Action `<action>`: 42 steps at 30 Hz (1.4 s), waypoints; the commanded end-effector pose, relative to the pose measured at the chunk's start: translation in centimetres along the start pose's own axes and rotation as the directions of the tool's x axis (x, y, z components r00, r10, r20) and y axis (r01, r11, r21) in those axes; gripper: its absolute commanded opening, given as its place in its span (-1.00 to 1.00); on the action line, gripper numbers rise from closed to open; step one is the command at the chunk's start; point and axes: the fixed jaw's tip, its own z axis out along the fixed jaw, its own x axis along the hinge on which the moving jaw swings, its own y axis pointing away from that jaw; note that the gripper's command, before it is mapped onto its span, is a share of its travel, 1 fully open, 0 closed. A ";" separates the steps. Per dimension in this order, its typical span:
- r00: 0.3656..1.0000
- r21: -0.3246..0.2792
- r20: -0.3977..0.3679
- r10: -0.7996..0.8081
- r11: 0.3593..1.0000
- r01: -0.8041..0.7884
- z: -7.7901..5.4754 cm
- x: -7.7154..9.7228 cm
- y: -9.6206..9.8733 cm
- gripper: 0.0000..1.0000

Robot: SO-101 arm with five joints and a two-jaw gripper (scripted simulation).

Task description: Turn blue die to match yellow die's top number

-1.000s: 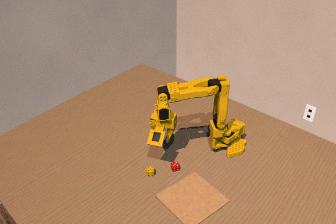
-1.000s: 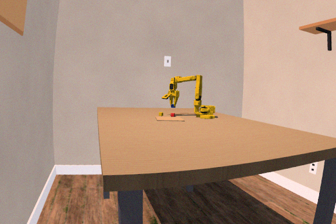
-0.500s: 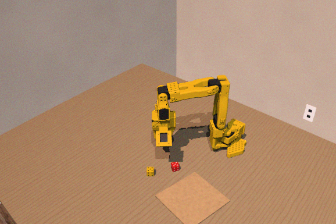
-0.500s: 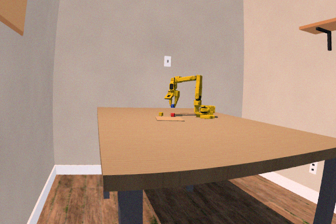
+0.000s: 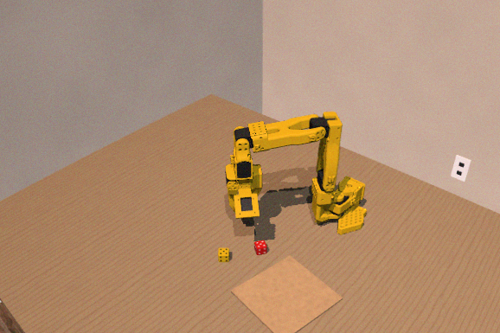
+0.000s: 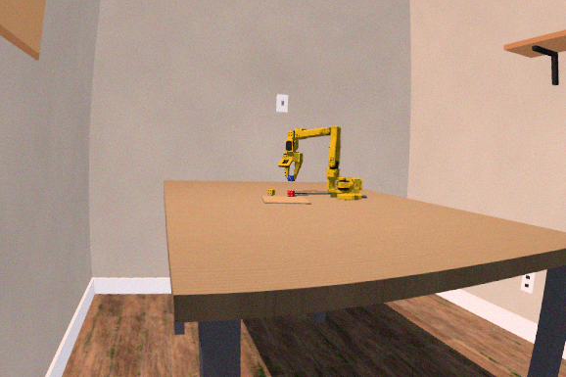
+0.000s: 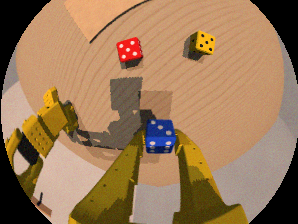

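Note:
My gripper (image 5: 247, 219) (image 6: 291, 176) (image 7: 158, 145) is shut on the blue die (image 6: 291, 178) (image 7: 160, 135) and holds it in the air above the table, behind the other dice. In the top view the jaw hides the blue die. The yellow die (image 5: 223, 254) (image 6: 270, 192) (image 7: 204, 43) sits on the bare table to the left. The red die (image 5: 260, 247) (image 6: 291, 193) (image 7: 129, 48) sits on the table close by, just beyond my gripper's shadow edge. The tan square mat (image 5: 286, 295) (image 6: 286, 200) lies flat in front of the dice, with nothing on it.
The arm's base (image 5: 337, 206) (image 6: 345, 190) stands right of the dice, near the wall. The wooden table (image 5: 108, 200) (image 6: 304, 246) stretches wide to the left and front.

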 end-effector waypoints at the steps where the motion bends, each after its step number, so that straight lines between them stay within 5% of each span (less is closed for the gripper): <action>1: 1.000 0.093 0.002 -0.011 0.996 0.011 -1.4 -0.1 -1.0 -1.00; 16: 0.987 0.093 0.000 -0.163 0.982 0.162 -1.4 -2.9 -0.3 -1.00; 22: 0.936 0.093 -0.002 -0.351 0.932 0.349 -1.3 -6.2 1.2 -1.00; 31: 0.732 0.091 -0.005 -0.682 0.728 0.679 -1.0 -11.4 5.7 -1.00; 33: 0.732 0.091 -0.005 -0.682 0.728 0.679 -1.0 -11.4 5.7 -1.00; 42: 0.416 0.088 -0.008 -0.909 0.414 0.906 -0.6 -14.3 11.6 -1.00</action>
